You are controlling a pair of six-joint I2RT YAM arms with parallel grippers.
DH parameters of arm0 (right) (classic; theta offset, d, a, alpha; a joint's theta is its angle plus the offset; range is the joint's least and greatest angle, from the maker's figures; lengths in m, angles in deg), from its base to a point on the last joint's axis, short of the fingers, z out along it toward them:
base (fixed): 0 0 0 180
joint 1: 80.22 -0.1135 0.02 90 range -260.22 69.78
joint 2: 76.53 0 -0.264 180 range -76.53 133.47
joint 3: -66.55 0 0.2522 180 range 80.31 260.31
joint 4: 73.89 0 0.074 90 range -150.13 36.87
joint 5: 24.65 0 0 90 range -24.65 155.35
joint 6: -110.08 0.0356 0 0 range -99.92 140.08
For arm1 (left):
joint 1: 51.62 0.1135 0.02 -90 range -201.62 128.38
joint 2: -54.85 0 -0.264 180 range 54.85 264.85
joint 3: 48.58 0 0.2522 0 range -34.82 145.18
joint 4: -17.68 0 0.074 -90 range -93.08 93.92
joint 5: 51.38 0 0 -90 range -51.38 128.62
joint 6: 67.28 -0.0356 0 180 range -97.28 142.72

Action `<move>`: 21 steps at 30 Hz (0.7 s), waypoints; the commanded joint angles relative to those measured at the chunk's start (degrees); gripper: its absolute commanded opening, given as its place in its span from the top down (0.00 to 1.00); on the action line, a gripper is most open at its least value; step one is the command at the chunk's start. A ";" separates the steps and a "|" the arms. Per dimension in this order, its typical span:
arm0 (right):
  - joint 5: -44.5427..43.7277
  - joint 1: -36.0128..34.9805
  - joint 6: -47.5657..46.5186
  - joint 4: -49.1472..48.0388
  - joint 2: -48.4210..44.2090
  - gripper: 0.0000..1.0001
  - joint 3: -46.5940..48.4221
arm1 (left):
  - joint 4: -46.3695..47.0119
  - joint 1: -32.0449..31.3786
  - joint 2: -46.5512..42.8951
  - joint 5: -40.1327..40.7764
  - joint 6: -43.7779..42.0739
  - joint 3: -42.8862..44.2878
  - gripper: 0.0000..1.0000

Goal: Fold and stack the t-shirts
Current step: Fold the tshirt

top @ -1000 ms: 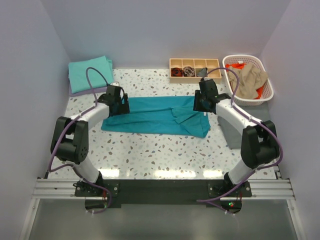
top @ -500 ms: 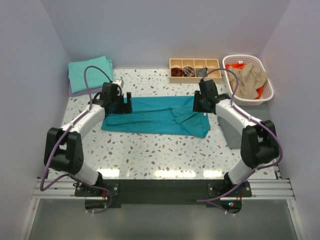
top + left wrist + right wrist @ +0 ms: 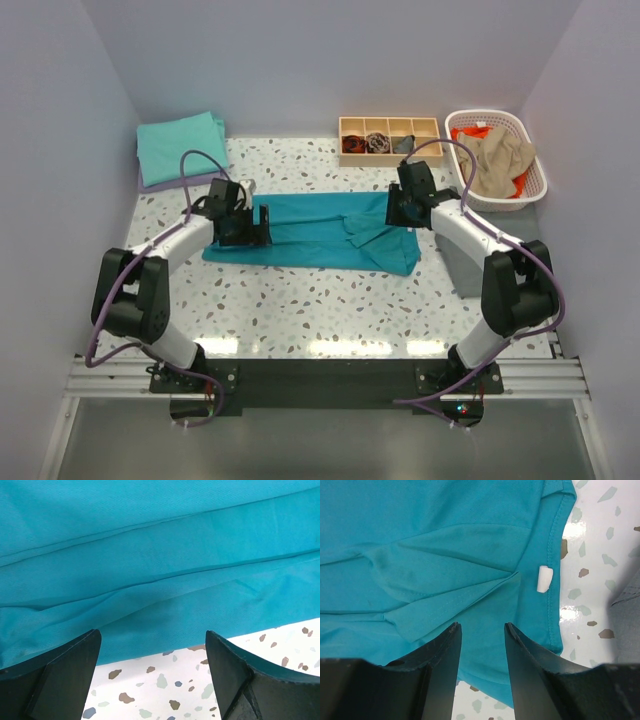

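The deep teal t-shirt lies spread in a long band across the middle of the speckled tabletop, folded lengthwise, with soft creases running along it and the sleeves and neckline bunched toward the 3 o'clock end. From the right wrist view I can see its stitched collar and a small white tag just inside the neck edge. The left end effector hangs over the shirt's 9 o'clock end, near its 6 o'clock edge, its jaws wide apart with nothing between them. The right end effector sits over the collar end with its jaws partly apart and flat cloth showing in the gap; whether the fingers touch the cloth I cannot tell. Off at 10 o'clock a folded aqua-green shirt rests on a lavender one. At 2 o'clock a white basket holds a crumpled tan shirt over an orange one.
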 commanded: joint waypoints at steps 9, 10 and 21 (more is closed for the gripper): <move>0.63 0.20 0.39 -0.39 -0.61 0.56 -0.14 | 2.20 -0.28 1.98 -1.78 -0.21 -1.61 0.10; 0.72 0.29 0.30 -0.30 -0.52 0.56 -0.05 | 2.37 -0.28 2.33 -1.25 -0.04 -1.52 0.11; 0.63 0.20 0.04 -0.30 0.18 0.56 0.30 | 8.44 -0.28 2.60 5.87 1.11 -1.43 0.10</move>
